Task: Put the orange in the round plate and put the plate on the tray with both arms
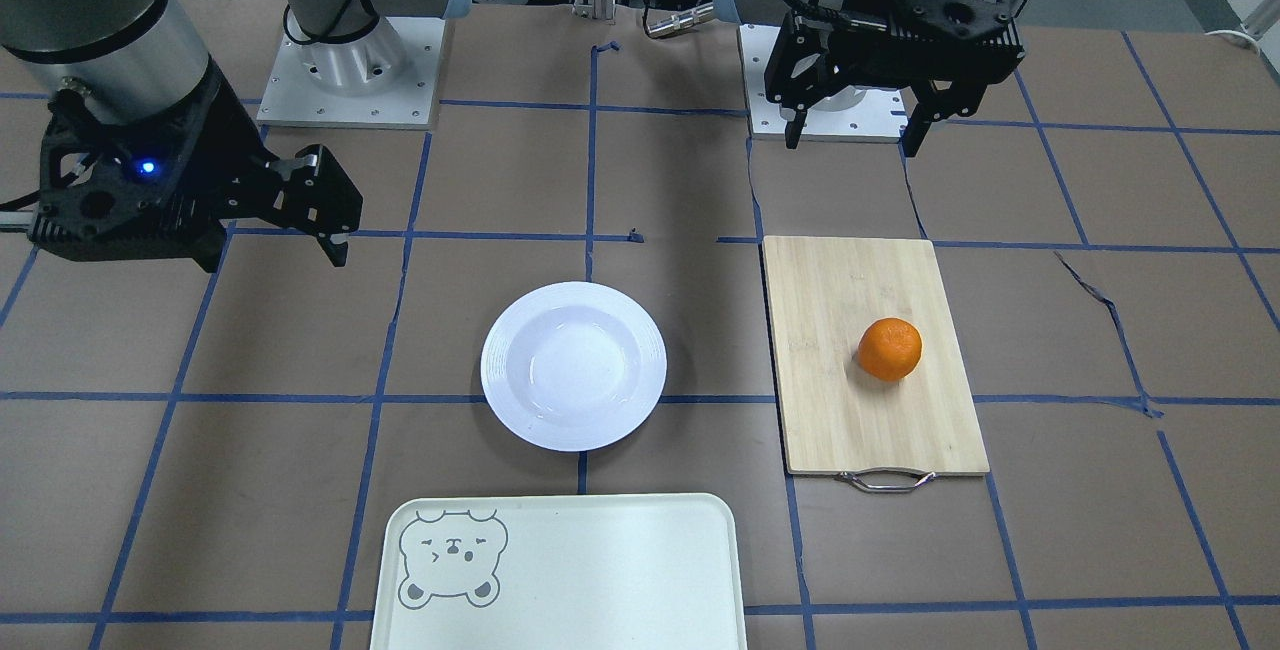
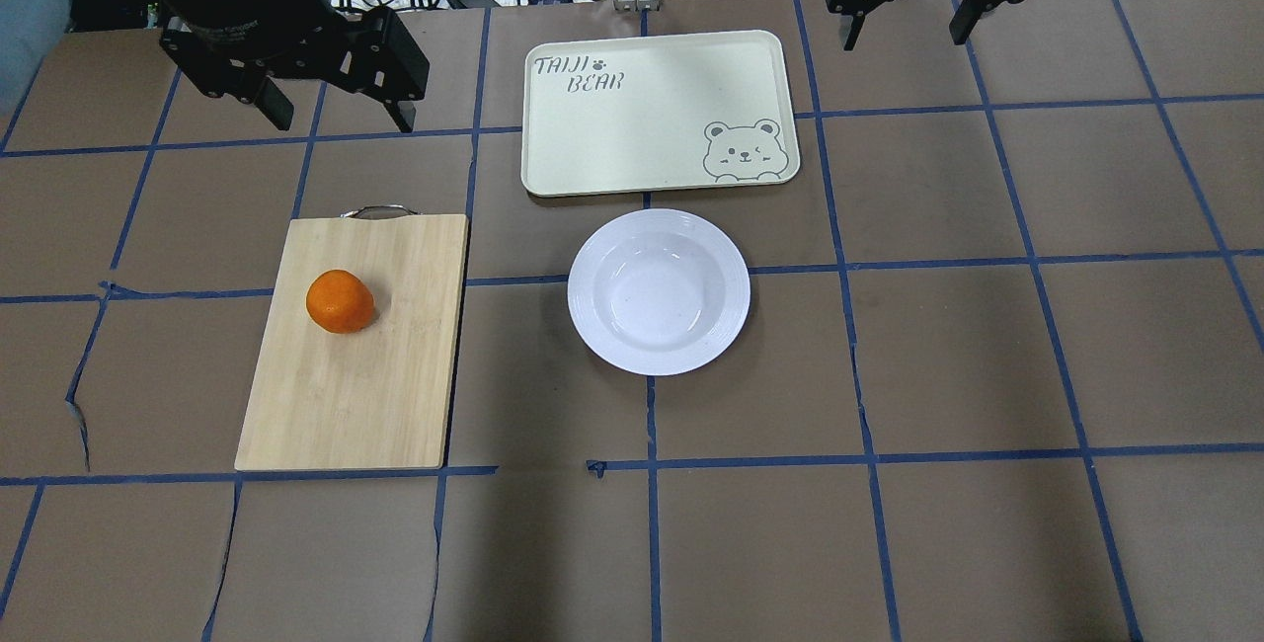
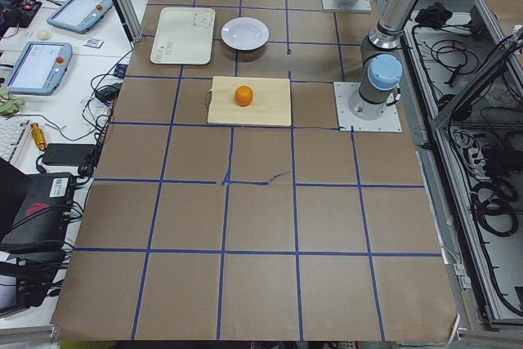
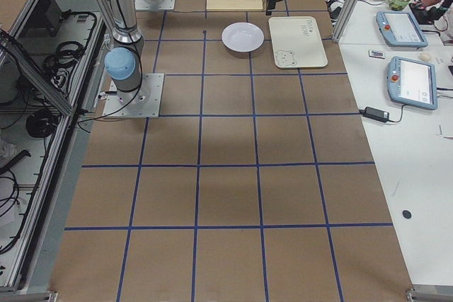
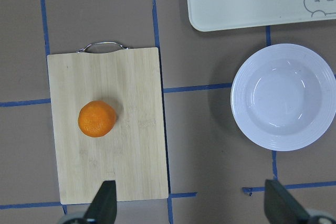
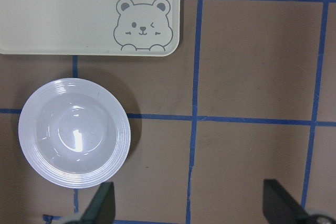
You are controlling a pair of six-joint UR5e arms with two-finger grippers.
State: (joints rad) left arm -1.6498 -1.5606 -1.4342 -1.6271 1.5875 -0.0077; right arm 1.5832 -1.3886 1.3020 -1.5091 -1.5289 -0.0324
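The orange (image 2: 340,301) lies on a bamboo cutting board (image 2: 365,385) on my left side; the left wrist view shows the orange (image 5: 97,119) too. The empty white round plate (image 2: 659,291) sits mid-table, just before the cream tray (image 2: 632,119) with its bear drawing. My left gripper (image 2: 341,117) hangs open high over the table by the board, holding nothing. My right gripper (image 2: 906,33) hangs open to the right of the tray, also empty. The right wrist view looks down on the plate (image 6: 73,132) and the tray (image 6: 63,9).
The table is covered in brown paper with a blue tape grid. The two arm bases (image 1: 348,70) (image 1: 820,80) stand at the robot's edge. A side bench with tablets (image 3: 79,11) and cables runs along the far side, past the tray.
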